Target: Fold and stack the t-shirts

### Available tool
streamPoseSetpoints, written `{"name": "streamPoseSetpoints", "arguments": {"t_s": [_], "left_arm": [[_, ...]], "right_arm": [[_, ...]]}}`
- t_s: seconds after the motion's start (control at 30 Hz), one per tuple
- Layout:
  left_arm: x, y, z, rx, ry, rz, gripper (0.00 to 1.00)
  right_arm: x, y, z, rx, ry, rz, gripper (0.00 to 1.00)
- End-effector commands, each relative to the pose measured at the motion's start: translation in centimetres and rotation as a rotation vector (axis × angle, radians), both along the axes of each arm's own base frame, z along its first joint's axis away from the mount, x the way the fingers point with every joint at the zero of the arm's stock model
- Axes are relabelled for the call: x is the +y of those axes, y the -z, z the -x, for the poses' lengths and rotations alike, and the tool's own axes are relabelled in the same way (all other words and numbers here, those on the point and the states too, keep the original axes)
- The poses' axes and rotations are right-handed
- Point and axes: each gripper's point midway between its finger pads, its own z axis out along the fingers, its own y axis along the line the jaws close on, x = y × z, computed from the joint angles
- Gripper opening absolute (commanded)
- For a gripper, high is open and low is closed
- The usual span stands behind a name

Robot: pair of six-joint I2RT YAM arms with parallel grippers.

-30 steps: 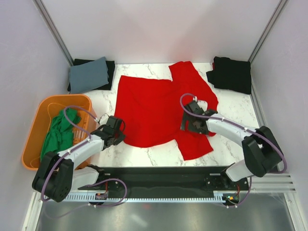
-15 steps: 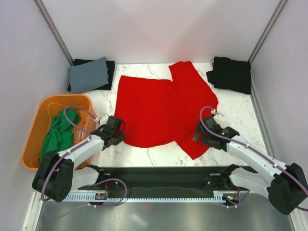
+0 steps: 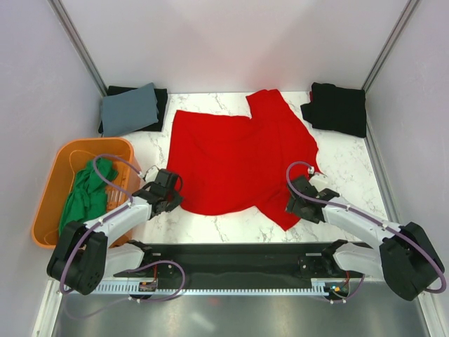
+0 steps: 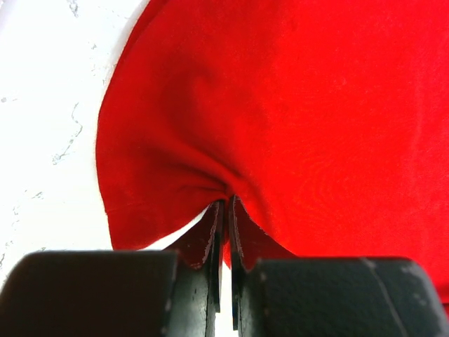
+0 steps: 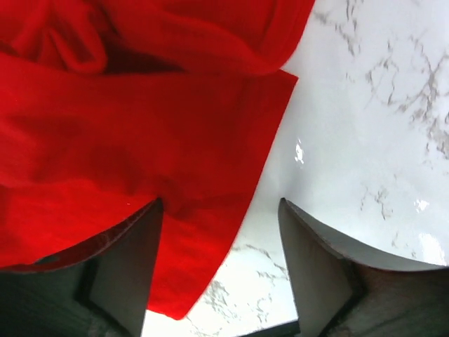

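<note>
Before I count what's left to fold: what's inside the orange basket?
The orange basket holds a crumpled green garment. Whether more shirts lie beneath it cannot be seen; the green cloth covers the bottom there.

The left arm [image 3: 116,219] and right arm [image 3: 359,220] are built of white rounded shells joined by black joint housings [image 3: 78,261]. A lilac cable [image 3: 116,157] is looped behind the left gripper [image 3: 174,194], and a 2nd one behind the right gripper [image 3: 290,203]. The left fingers [image 4: 210,242] are seen as thin, dark, scuffed blades set in matte black blocks. The right fingers [image 5: 126,260] are broad dark-grey wedges.
</note>
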Motion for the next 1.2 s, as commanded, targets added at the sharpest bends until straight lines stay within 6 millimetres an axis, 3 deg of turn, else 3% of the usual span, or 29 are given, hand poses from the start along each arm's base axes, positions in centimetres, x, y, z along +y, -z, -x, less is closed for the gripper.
{"name": "streamPoseSetpoints", "arguments": {"t_s": [0.0, 0.03, 0.1, 0.3, 0.33, 0.37, 0.5, 0.73, 0.77, 0.9, 1.03, 1.17], "left_arm": [[0.7, 1.9, 2.2, 0.085, 0.031, -0.037, 0.09], [0.7, 1.9, 2.2, 0.087, 0.031, -0.037, 0.09], [0.7, 2.0, 2.1, 0.088, 0.03, -0.039, 0.08], [0.7, 1.9, 2.1, 0.088, 0.03, -0.039, 0.08], [0.7, 2.0, 2.1, 0.089, 0.028, -0.04, 0.07], [0.7, 2.0, 2.2, 0.092, 0.032, -0.037, 0.06], [0.3, 0.7, 2.7, 0.083, 0.055, -0.012, 0.02], [0.3, -4.6, 4.4, -0.041, 0.069, 0.083, 0.02], [0.1, -5.9, 4.5, -0.077, 0.079, 0.105, 0.02], [-0.1, -7.4, 5.6, -0.075, 0.109, 0.129, 0.02], [-0.6, -9.1, 5.5, -0.067, 0.143, 0.14, 0.02], [-0.5, -12.3, 4.3, -0.118, 0.169, 0.104, 0.02]], "right_arm": [[0.8, 0.7, -1.2, -0.034, 0.002, -0.041, 0.72], [0.8, 0.9, -1.1, -0.03, -0.003, -0.044, 0.63], [1.0, 0.8, -1.1, -0.041, -0.008, -0.058, 0.55], [1.3, 0.5, -0.6, -0.055, -0.032, -0.096, 0.17], [1.3, 0.4, -0.4, -0.054, -0.032, -0.101, 0.04], [1.4, 0.2, -0.3, -0.052, -0.031, -0.11, 0.0], [1.2, -0.8, 1.7, 0.003, -0.023, -0.132, 0.0], [2.7, -6.6, 3.8, -0.048, -0.042, -0.321, 0.0], [2.8, -7.0, 4.1, -0.049, -0.048, -0.334, 0.0], [2.6, -8.4, 5.2, -0.03, -0.067, -0.341, 0.0], [2.9, -11.8, 4.5, -0.09, -0.082, -0.364, 0.0], [2.9, -14.8, 3.0, -0.135, -0.104, -0.33, 0.0]]}}
